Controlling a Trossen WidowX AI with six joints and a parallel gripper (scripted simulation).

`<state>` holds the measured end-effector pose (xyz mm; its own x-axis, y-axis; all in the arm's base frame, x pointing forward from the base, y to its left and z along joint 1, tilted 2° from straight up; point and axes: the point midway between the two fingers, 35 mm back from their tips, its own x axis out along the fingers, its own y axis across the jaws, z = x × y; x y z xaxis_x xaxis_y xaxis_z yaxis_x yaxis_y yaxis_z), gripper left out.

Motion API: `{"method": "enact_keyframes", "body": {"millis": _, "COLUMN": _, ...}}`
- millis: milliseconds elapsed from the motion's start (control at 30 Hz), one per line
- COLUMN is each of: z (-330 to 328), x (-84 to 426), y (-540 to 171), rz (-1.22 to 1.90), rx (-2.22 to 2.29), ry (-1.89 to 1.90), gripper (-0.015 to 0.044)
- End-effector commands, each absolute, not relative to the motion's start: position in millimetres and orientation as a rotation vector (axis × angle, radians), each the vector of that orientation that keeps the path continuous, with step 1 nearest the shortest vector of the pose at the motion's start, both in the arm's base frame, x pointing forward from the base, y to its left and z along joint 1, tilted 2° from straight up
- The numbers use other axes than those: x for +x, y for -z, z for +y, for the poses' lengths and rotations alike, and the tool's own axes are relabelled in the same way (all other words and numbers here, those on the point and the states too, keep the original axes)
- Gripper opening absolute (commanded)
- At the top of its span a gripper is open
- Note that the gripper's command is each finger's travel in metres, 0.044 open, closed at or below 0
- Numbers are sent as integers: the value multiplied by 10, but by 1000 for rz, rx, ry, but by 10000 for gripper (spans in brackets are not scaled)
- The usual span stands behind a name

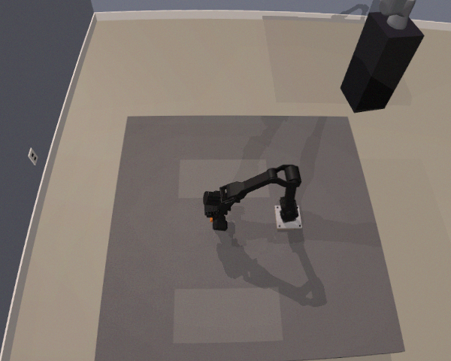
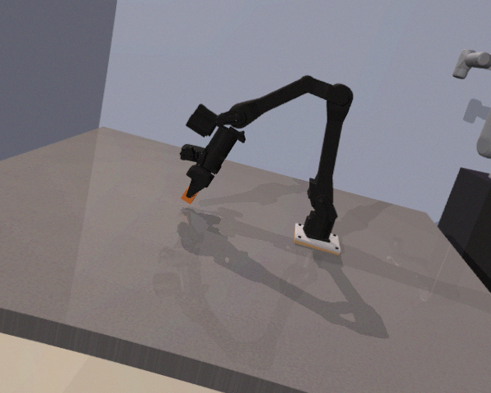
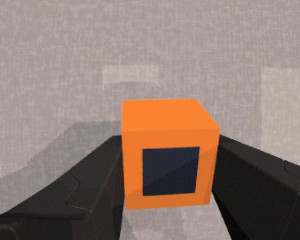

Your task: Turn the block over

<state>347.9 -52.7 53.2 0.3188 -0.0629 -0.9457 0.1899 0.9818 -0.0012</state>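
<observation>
The orange block (image 1: 211,219) (image 2: 186,197) (image 3: 160,115) is held between the two black fingers of my gripper (image 2: 190,193) (image 3: 164,146). In the wrist view its dark square mark (image 3: 170,171) is on the side turned toward the camera, and a plain orange side shows above it. In the exterior view the block is tilted and appears slightly above the table (image 1: 148,252) (image 2: 68,254) (image 3: 40,40), and the gripper slants down to the left. In the top view the arm hides most of the block.
My arm's white base plate (image 1: 289,225) (image 2: 317,243) is fixed to the table, to the right of the block in the top and exterior views. A dark pedestal (image 1: 381,58) (image 2: 470,219) carrying a grey robot stands beyond the table's edge. Arm shadows cross the table top.
</observation>
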Motion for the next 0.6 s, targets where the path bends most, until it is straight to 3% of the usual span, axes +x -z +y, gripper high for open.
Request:
{"method": "enact_keyframes", "body": {"millis": 0, "z": -527, "x": 3452, "y": -540, "rz": 1174, "rx": 113, "ry": 174, "gripper": 0}}
{"method": "enact_keyframes", "body": {"millis": 567, "z": -527, "x": 3471, "y": -442, "rz": 977, "rx": 94, "ry": 181, "gripper": 0}}
